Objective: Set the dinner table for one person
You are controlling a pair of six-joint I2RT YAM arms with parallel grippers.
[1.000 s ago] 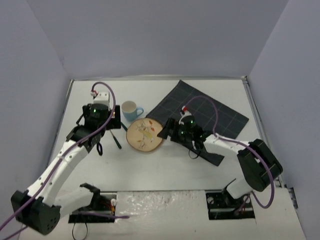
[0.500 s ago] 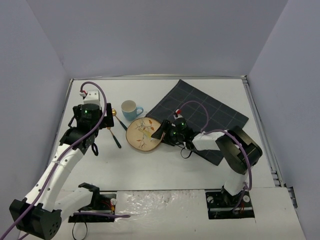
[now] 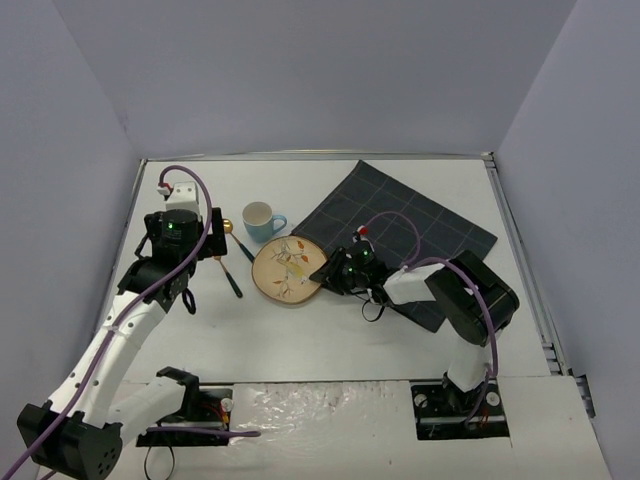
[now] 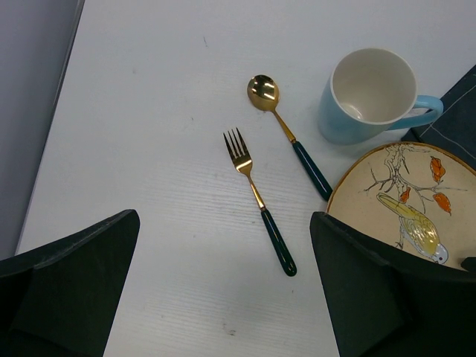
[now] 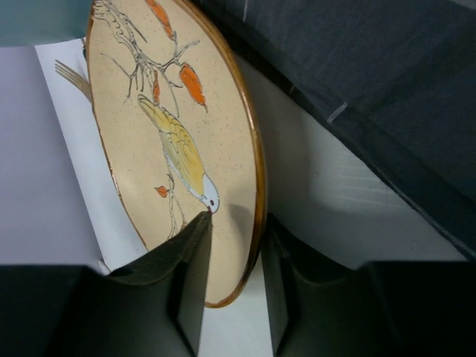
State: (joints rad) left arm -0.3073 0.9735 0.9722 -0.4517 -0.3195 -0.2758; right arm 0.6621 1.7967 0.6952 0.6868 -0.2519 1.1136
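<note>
A round plate painted with a bird lies on the white dinner table, its right edge close to the dark checked cloth. My right gripper has closed on the plate's right rim. In the right wrist view one finger lies on the plate face and the other under the rim, with the gripper astride the edge. My left gripper hangs wide open above the table, left of the fork and spoon, holding nothing.
A light blue mug stands upright behind the plate, next to the cloth's left corner. The gold fork and spoon, both dark-handled, lie left of the plate. Grey walls enclose the table on three sides.
The right gripper slid left to the plate's rim and its jaws closed around it. The left arm drew back a little to the left, still open.
</note>
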